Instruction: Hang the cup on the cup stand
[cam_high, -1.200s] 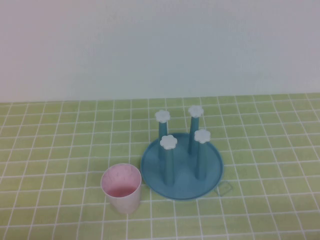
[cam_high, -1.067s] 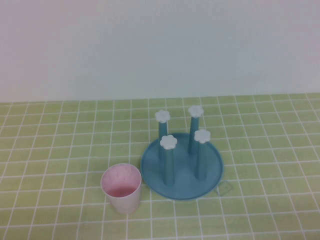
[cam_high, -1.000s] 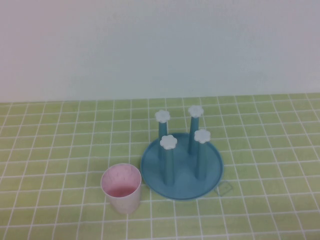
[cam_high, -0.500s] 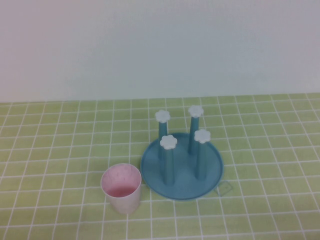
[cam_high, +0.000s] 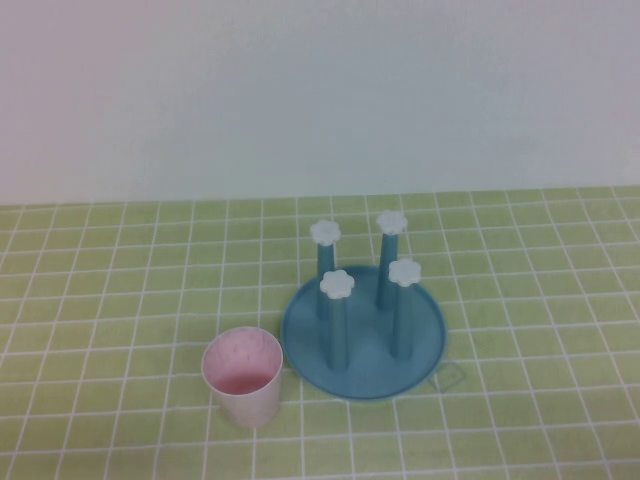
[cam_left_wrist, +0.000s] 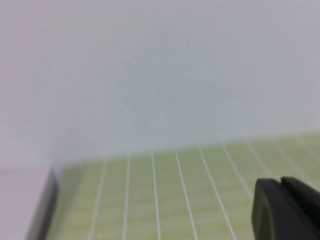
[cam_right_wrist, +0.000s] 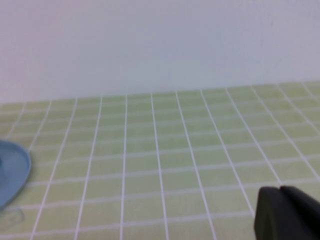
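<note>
The cup (cam_high: 243, 378) stands upright on the green tiled desk (cam_high: 100, 300), near left, just beside the cup stand (cam_high: 363, 330). Each wrist view shows only a dark corner of the left end effector (cam_left_wrist: 286, 209) and right end effector (cam_right_wrist: 285, 212); their spread cannot be told.

One cup (cam_high: 243, 378) is counted on the green tiled table (cam_high: 120, 300). One cup stand (cam_high: 363, 328) is counted, and four upright blue posts are borne on its round base. Four white flower caps are counted, one on each post (cam_high: 339, 284). Two grippers are counted: the left gripper (cam_left_wrist: 287, 210) is seen only as a dark corner in its own wrist view, and the right gripper (cam_right_wrist: 286, 214) likewise in its wrist view, with the stand's rim (cam_right_wrist: 12, 170) lying well apart from it.
</note>
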